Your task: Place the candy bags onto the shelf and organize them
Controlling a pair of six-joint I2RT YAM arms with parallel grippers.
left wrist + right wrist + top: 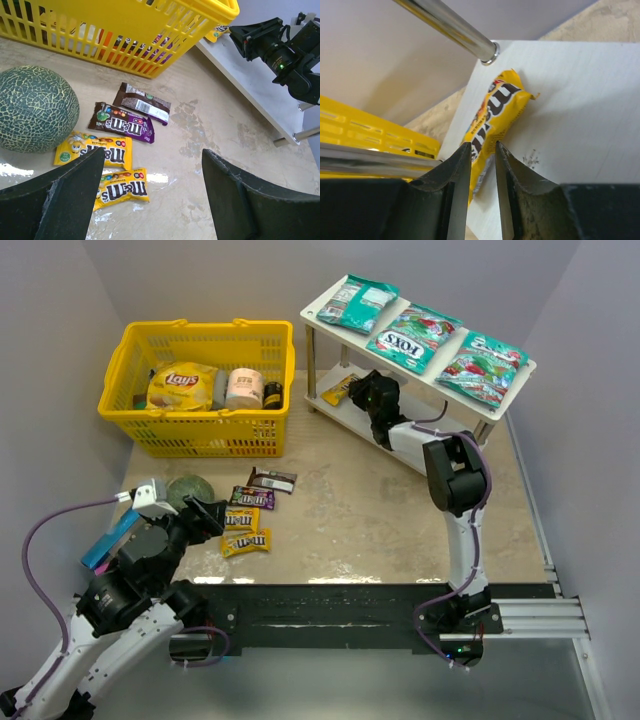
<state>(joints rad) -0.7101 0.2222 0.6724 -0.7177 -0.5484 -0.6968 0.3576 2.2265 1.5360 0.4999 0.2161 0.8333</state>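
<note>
Four candy packets (pixel 122 125) wait on the tabletop (pixel 215 135) under our wide-open left pincer (pixel 152 157). Our right pincer (pixel 481 150) pinches a yellow M&M's packet (pixel 502 105) lying along the edge of the shelf's lower board (pixel 580 125); released there, we judge it could tip off.

Behind right gripper (pixel 483 150): yellow packet (pixel 496 112)'s end

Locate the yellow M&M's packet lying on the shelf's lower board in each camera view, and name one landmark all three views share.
Top external: yellow packet, left end of the shelf's lower board.
Left wrist: top right, peeking out behind the yellow basket's corner.
Right wrist: centre, its end between the right hand's fingers.
Shared landmark: the yellow basket.
</note>
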